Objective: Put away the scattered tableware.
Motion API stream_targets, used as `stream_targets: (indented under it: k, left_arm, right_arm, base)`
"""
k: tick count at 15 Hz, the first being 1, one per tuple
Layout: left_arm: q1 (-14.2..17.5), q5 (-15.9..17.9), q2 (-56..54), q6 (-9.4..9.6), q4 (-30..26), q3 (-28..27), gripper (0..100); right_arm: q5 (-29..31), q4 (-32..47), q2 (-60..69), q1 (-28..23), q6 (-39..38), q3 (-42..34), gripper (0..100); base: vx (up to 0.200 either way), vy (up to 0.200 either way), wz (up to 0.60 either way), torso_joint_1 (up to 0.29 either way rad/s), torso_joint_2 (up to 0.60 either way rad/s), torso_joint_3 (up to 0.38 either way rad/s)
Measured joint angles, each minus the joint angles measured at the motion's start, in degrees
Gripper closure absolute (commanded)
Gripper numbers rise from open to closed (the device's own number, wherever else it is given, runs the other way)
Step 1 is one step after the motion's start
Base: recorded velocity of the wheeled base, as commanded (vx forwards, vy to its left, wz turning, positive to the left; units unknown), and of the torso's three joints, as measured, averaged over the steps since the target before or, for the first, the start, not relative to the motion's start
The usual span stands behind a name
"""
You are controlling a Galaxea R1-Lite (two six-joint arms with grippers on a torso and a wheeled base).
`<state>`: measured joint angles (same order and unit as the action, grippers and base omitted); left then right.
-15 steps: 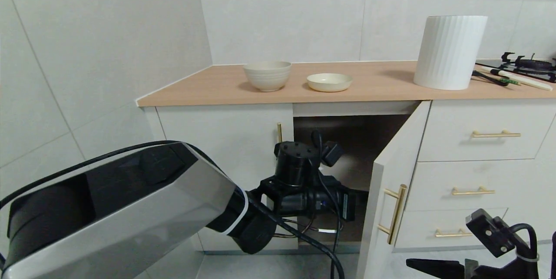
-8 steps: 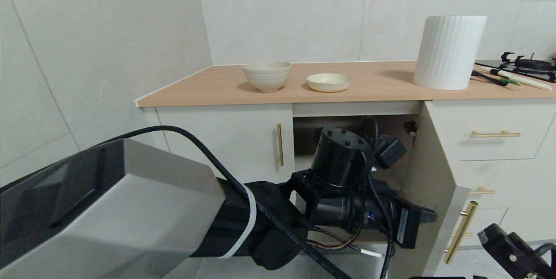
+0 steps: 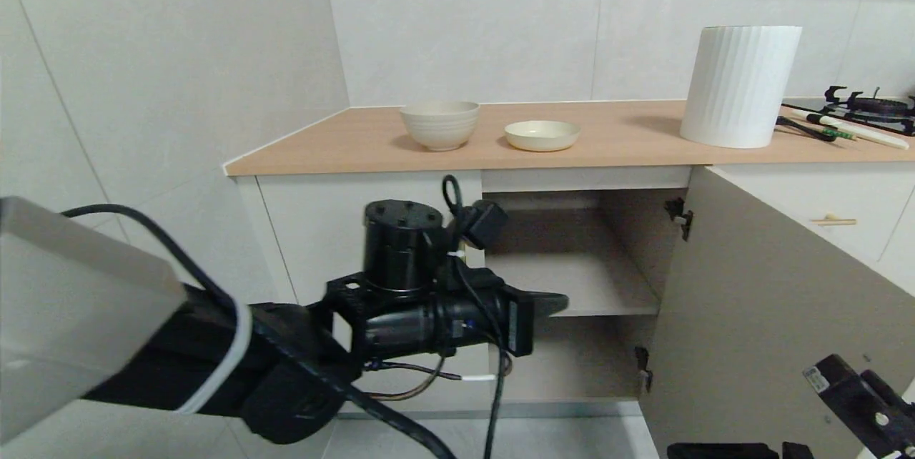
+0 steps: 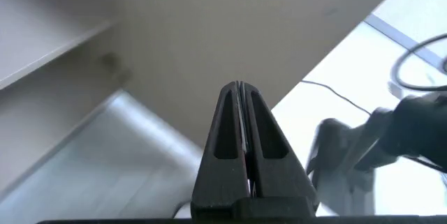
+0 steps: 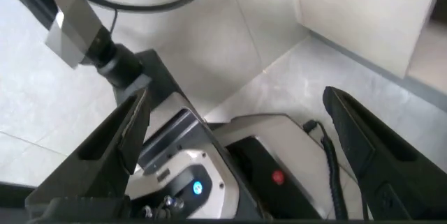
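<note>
White wall tiles backed a wood-topped counter. On it a ribbed cream bowl stood upright, and a shallow cream dish sat just beside it toward the robot's right, the two apart. Farther right stood a tall white fluted canister. Past it chopsticks lay flat near a black stove.

Below the counter the cupboard door stood swung wide, and a pale shelf showed inside. A brass drawer handle peeked over the door's top edge.

The left hand hung level in front of the cupboard opening, at about shelf height, its fingers pressed together on nothing. The right hand sat low over the tiled floor, its fingers spread wide and holding nothing. A small white sticker on the right wrist bore print too small to read.
</note>
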<state>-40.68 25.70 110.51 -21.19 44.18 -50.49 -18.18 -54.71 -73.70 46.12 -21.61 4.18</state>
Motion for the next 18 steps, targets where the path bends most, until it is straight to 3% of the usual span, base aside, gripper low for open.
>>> stream_targets:
  k: [2,5,7,9,10,13,18]
  left_arm:
    - [4.55,-0.13,-7.59,0.09,-2.5,6.01,100]
    - [11.56,-0.27,-20.74,0.12,-13.31,10.36,100]
    - [16.98,-0.38,-30.31,0.26,-22.64,11.93,100]
    - [22.3,-0.39,-37.24,0.5,-28.15,12.82,100]
    - [24.15,-0.39,-39.34,0.69,-28.75,13.13,0]
    - [27.78,-0.24,-41.5,0.48,-28.0,13.23,0]
    - [29.82,0.63,-38.62,-2.49,-19.77,12.9,0]
  right_arm:
    - [0.06,0.02,-2.67,-0.45,0.13,2.82,0]
    - [0.01,1.73,-8.74,-3.36,1.45,12.71,0]
    - [0.06,9.96,-13.31,-6.84,5.25,22.77,0]
    - [0.17,22.42,-16.48,-10.53,8.53,33.18,0]
    - [0.22,29.26,-17.58,-12.21,9.61,38.45,0]
    - [0.96,37.63,-19.18,-15.08,10.67,48.43,0]
    - [6.79,39.47,-16.75,-15.64,10.53,50.16,0]
  base:
    - [0.0,0.0,0.0,0.0,0.0,0.0]
    - [0.0,0.0,0.0,0.0,0.0,0.0]
    - [0.0,0.0,0.0,0.0,0.0,0.0]
    - [0.0,0.0,0.0,0.0,0.0,0.0]
    - [0.0,0.0,0.0,0.0,0.0,0.0]
    - [0.0,0.0,0.0,0.0,0.0,0.0]
    - [0.0,0.0,0.0,0.0,0.0,0.0]
